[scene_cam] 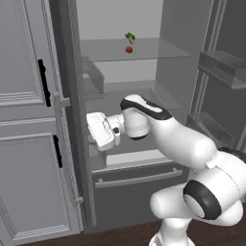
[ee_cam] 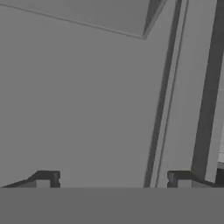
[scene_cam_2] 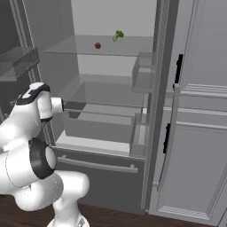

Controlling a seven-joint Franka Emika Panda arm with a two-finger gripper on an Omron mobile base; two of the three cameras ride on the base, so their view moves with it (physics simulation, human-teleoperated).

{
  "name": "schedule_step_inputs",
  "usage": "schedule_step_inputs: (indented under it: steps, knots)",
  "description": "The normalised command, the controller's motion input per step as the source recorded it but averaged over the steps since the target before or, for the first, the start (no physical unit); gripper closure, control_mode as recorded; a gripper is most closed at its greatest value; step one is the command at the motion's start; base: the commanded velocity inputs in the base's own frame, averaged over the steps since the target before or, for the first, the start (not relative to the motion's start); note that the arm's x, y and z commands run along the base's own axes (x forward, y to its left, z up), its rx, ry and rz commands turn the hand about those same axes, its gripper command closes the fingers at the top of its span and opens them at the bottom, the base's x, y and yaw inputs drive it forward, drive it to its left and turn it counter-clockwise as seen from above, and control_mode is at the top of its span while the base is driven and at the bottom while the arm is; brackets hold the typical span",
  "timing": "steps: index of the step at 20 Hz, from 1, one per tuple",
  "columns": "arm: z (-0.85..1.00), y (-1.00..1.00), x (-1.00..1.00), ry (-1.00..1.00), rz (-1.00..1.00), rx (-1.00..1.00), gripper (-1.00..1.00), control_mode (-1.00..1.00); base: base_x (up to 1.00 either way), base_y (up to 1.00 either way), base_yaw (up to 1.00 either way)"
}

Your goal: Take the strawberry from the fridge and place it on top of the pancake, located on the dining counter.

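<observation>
Strawberry sits on the fridge's upper glass shelf; the hand is spread wide, empty.

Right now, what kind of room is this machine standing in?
It looks like a simulated kitchen. The arm faces an open fridge with glass shelves; a strawberry and a small leafy green vegetable sit on the upper shelf. Paneled grey cabinets with black handles stand beside it.
</observation>
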Motion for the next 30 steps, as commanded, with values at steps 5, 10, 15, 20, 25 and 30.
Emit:
schedule_step_inputs:
  steps: [5, 10, 15, 20, 25, 30]
  knots:
    - [-0.05, 0.73, 0.0, 0.1, 0.07, 0.0, -1.0, -1.0, 0.0, 0.0, 0.0]
    - [0.0, -0.22, -0.21, 0.01, 0.0, 0.0, -1.0, -1.0, 0.0, 0.0, 0.0]
    - [0.11, -0.89, -0.19, -0.15, -0.02, -0.03, -1.0, -1.0, 0.0, 0.0, 0.0]
    - [0.3, -1.0, -0.01, -0.29, 0.0, -0.03, -1.0, -1.0, 0.0, 0.0, 0.0]
    - [0.0, -1.0, 0.0, -0.41, 0.11, -0.35, -1.0, -1.0, 0.0, 0.0, 0.0]
    - [0.0, -0.99, -0.02, -0.73, 0.28, -0.39, -1.0, -1.0, 0.0, 0.0, 0.0]
